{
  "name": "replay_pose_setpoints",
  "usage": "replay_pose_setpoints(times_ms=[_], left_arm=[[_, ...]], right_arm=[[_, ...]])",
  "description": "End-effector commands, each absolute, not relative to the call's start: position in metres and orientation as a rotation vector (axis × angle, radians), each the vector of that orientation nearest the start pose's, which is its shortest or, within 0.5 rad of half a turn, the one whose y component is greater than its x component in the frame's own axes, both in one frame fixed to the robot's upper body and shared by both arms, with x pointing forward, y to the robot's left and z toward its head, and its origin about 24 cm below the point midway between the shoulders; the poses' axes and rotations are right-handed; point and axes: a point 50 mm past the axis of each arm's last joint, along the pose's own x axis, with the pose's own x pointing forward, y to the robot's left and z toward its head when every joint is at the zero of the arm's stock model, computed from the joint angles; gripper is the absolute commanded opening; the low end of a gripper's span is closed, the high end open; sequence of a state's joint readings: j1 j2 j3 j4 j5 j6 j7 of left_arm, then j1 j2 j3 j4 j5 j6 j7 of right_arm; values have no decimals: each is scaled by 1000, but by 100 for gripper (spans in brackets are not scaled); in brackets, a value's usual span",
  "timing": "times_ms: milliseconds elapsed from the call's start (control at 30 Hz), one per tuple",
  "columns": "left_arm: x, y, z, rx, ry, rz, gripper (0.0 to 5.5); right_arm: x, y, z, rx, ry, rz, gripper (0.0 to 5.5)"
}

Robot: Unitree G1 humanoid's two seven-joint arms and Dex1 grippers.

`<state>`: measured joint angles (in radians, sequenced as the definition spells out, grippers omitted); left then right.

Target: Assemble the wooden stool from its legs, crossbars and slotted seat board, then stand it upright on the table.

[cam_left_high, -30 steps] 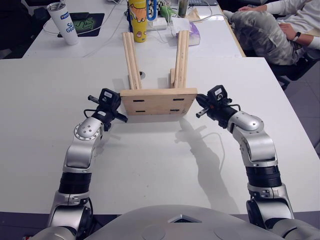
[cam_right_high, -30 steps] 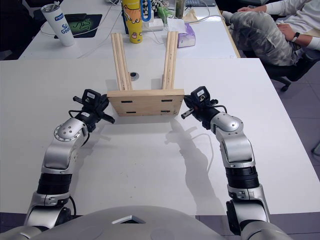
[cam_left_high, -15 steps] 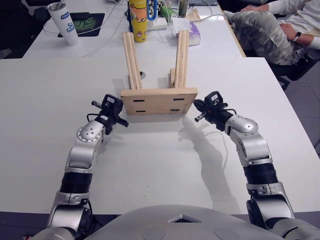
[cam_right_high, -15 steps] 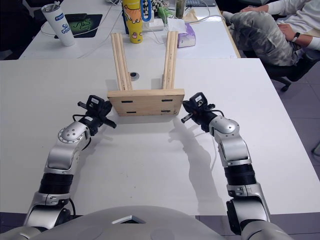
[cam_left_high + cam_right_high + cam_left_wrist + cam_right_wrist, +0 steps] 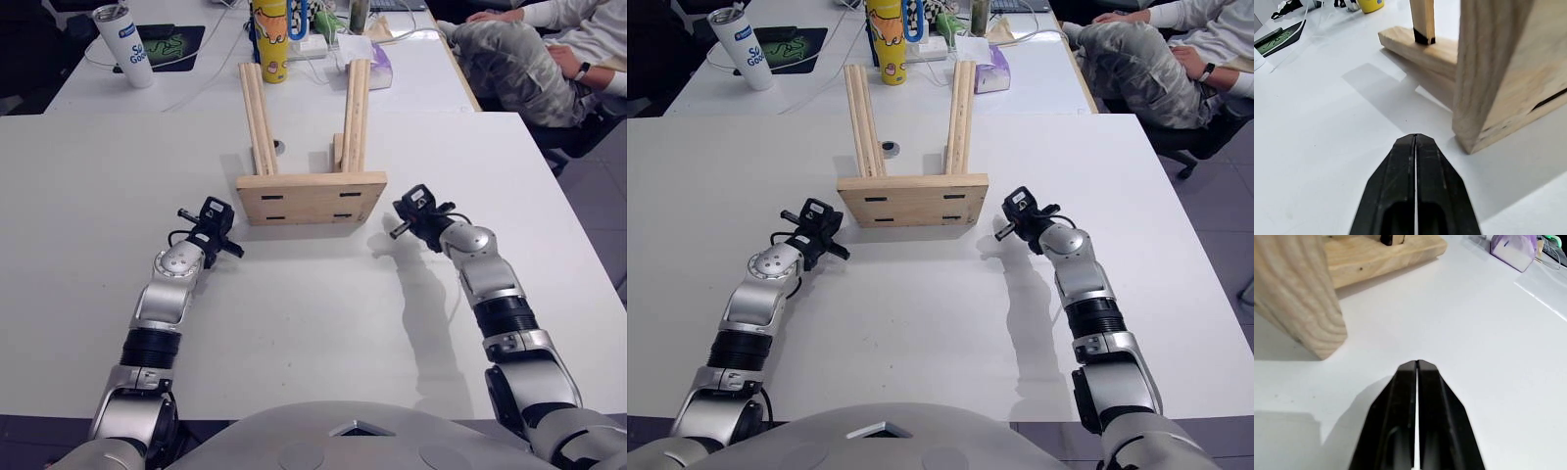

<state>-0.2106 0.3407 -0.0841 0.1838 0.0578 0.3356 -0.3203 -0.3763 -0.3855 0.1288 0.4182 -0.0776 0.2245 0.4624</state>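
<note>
The wooden stool lies on its side on the white table, its slotted seat board (image 5: pixel 311 199) on edge and facing me, its legs (image 5: pixel 258 117) pointing away. My left gripper (image 5: pixel 217 209) sits shut and empty just left of the board's left corner (image 5: pixel 1503 73), apart from it. Right of the board's other corner (image 5: pixel 1295 293), my right gripper (image 5: pixel 414 200) is shut too, holding nothing. In the wrist views each pair of black fingers, left gripper (image 5: pixel 1415 139) and right gripper (image 5: pixel 1417 364), is pressed together above bare tabletop.
On the table behind stand a white tumbler (image 5: pixel 124 44), a yellow cup (image 5: pixel 270 39) and a purple box (image 5: pixel 380 67). A small dark object (image 5: pixel 280 147) lies by the left legs. A person (image 5: pixel 529 59) sits at the back right. Open tabletop lies in front of the stool.
Both grippers have drawn away from the seat board's sides, back toward me and lower to the table. The stool has stayed where it was.
</note>
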Motion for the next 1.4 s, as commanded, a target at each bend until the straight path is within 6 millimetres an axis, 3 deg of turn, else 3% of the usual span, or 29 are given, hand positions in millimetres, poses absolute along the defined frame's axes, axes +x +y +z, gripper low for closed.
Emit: replay_pose_setpoints(times_ms=[33,433,833,933,1200,1400], left_arm=[[295,184,20,414,383,-335,2],[292,173,5,412,404,-356,2],[286,202,-5,429,528,-225,2],[293,195,-1,436,493,-249,2],[299,152,11,377,370,-440,2],[298,145,17,357,335,-473,2]], right_arm=[[319,-182,32,-441,373,457,0],[314,-165,26,-428,368,488,0],[315,-171,21,-444,408,432,0],[316,-168,21,-439,412,441,0],[312,-151,22,-409,393,542,0],[311,-140,37,-384,314,612,0]])
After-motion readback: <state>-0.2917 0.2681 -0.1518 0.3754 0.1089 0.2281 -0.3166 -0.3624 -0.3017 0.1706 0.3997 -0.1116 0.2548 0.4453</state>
